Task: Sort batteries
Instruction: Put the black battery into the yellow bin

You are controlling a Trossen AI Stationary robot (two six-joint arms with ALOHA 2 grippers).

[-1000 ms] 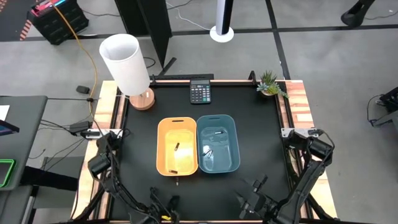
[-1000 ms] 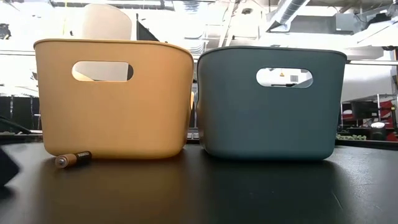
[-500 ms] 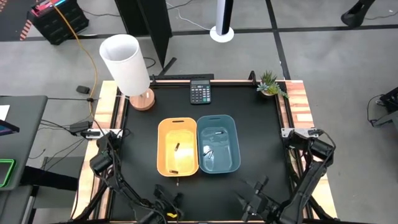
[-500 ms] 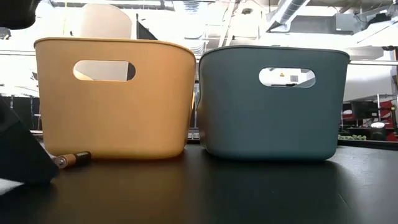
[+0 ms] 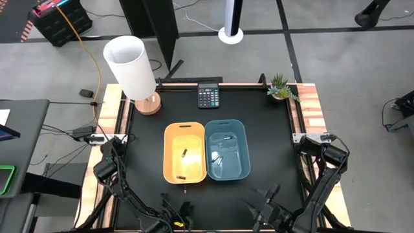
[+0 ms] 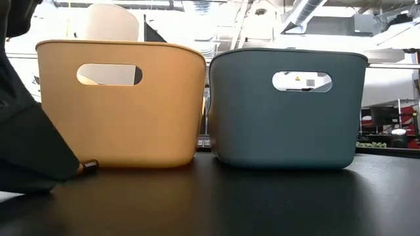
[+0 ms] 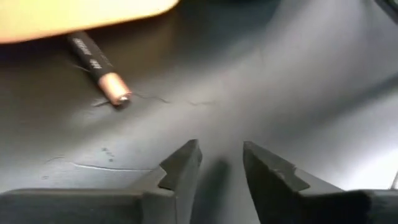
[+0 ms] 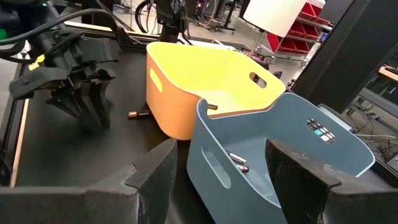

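Note:
One dark battery (image 7: 93, 57) with a copper end lies on the black table by the near wall of the yellow bin (image 5: 169, 155); it also shows in the high view (image 5: 184, 189) and half hidden in the low view (image 6: 90, 165). My left gripper (image 7: 221, 163) hovers open just short of it, touching nothing. More dark batteries (image 5: 184, 153) lie in the yellow bin, silvery ones (image 8: 236, 163) in the blue bin (image 5: 240, 150) beside it. My right gripper (image 8: 217, 177) waits open at the table's near edge, right of the bins.
A white lamp on a wooden foot (image 5: 132, 68) stands at the far left corner, a calculator (image 5: 207, 96) at the far edge and a small plant (image 5: 281, 87) at the far right. The two bins stand side by side mid-table.
My left gripper has moved toward the battery on the table before the yellow bin. In the low view its dark body has come in from the left and now hides the battery's end.

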